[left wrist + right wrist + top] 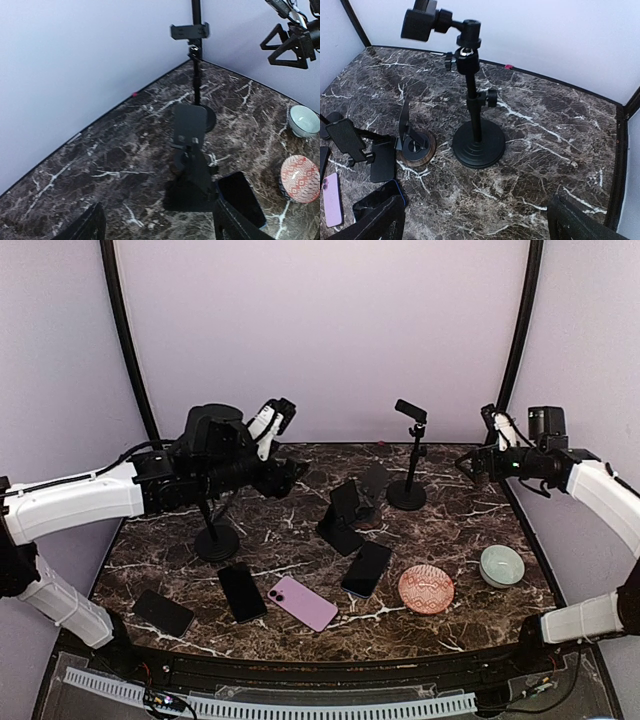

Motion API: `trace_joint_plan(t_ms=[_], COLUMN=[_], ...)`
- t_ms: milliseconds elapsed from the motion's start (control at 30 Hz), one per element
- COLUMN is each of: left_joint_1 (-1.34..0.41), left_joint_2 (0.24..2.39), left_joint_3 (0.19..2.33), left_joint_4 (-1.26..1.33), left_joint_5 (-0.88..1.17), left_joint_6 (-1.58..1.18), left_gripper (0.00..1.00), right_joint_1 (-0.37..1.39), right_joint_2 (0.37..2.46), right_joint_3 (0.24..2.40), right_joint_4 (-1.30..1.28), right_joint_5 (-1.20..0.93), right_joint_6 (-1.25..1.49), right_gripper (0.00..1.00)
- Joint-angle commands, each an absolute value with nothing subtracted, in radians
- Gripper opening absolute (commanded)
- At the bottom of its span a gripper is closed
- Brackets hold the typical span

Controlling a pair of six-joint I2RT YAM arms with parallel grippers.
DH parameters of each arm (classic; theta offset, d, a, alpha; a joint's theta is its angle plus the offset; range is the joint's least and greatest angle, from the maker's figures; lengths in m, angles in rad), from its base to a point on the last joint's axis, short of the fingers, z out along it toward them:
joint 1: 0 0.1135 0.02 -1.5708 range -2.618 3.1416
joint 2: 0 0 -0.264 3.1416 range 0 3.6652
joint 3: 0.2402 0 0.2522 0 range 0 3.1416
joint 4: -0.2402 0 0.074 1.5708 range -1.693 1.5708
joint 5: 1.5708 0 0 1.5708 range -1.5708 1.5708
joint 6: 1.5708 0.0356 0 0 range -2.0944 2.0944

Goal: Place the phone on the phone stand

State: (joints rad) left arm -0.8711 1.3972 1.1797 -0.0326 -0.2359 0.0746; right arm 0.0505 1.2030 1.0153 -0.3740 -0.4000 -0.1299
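Observation:
Four phones lie flat near the front: a black one [163, 612], a black one [242, 591], a pink one [302, 602] and a dark blue one [367, 568]. A black angled desk stand [343, 517] stands mid-table, empty; it also shows in the left wrist view [191, 150]. My left gripper [288, 473] hangs open and empty above the table, behind and left of that stand; the gap between its fingers [160, 231] shows bare marble. My right gripper [471, 462] is open and empty at the right, above the table; in its wrist view [480, 231] it faces the tall pole stand.
A tall pole stand with a round base [407, 492] and top clamp [410, 410] stands at the back. A small round stand [415, 147] sits beside it. Another pole stand [216, 540] is under the left arm. A patterned pink plate [426, 588] and a pale green bowl [501, 565] sit front right.

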Motion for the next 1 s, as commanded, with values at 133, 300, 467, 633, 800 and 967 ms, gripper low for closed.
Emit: trace_joint_plan(t_ms=[133, 300, 467, 633, 800, 967], left_joint_1=[-1.094, -1.19, -1.237, -1.24, -1.239, -1.236], left_joint_2=[1.572, 1.687, 1.721, 1.757, 1.825, 1.986], left_joint_3=[1.29, 1.35, 1.341, 1.341, 1.361, 1.541], left_joint_4=[-0.305, -0.486, -0.614, -0.746, -0.737, -0.814], left_joint_5=[-0.181, -0.143, -0.113, -0.113, -0.135, -0.141], left_joint_6=[-0.115, -0.149, -0.095, -0.034, -0.05, -0.142], left_gripper=[0.76, 0.77, 0.79, 0.81, 0.83, 0.87], right_joint_1=[0.04, 0.037, 0.037, 0.036, 0.037, 0.043], right_joint_2=[1.151, 1.155, 1.162, 1.17, 1.173, 1.19], right_joint_3=[0.802, 0.757, 0.739, 0.755, 0.758, 0.771], right_joint_4=[-0.205, -0.166, -0.144, -0.154, -0.163, -0.179], right_joint_5=[-0.584, -0.618, -0.64, -0.643, -0.634, -0.619], right_joint_6=[-0.118, -0.12, -0.14, -0.169, -0.197, -0.227], right_gripper=[1.0, 1.0, 1.0, 0.99, 0.99, 0.99])
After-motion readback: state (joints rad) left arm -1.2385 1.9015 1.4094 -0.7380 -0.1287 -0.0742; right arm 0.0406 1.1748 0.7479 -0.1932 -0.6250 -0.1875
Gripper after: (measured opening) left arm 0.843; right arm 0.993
